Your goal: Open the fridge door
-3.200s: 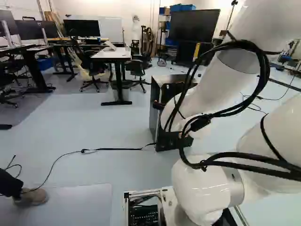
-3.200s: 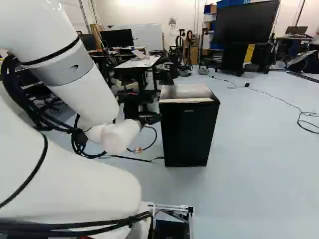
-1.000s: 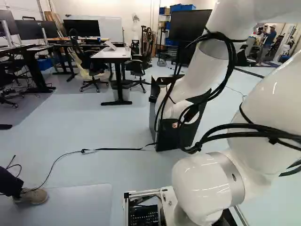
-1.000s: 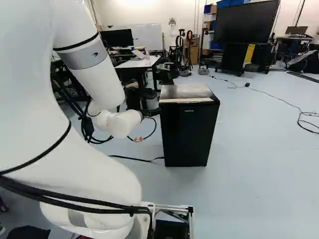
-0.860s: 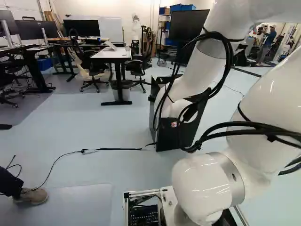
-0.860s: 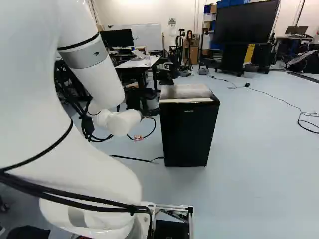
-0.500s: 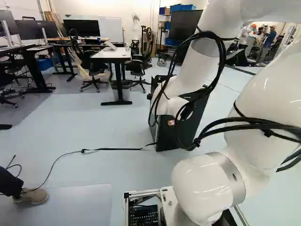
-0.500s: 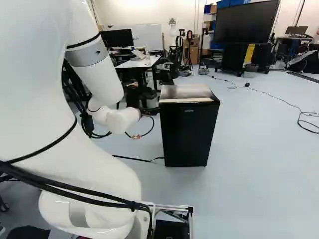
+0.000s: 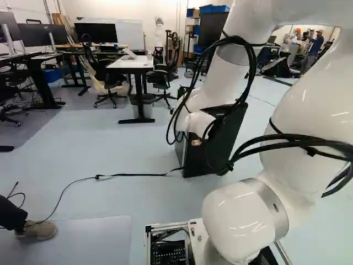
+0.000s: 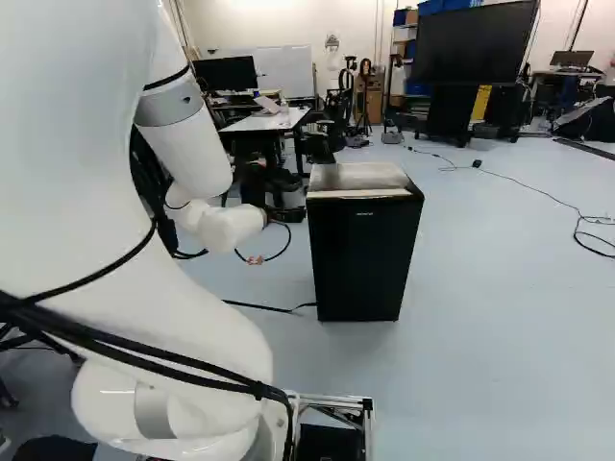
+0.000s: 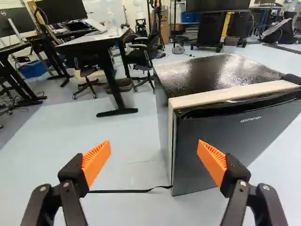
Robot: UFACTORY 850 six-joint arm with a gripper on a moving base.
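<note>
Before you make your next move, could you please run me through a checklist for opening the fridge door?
1. Gripper open: ok, its orange pads stand wide apart.
2. Fridge door shut at the start: ok, it sits closed against the fridge body.
3. Door's side edge in sight: ok, it shows ahead, between the pads in the wrist view.
4. Door gripped: not ok, nothing is held.
5. Black strap away from the door: not ok, it reaches the fridge's bottom corner beside the door.
6. Hinge side confirmed: cannot tell for certain.
</note>
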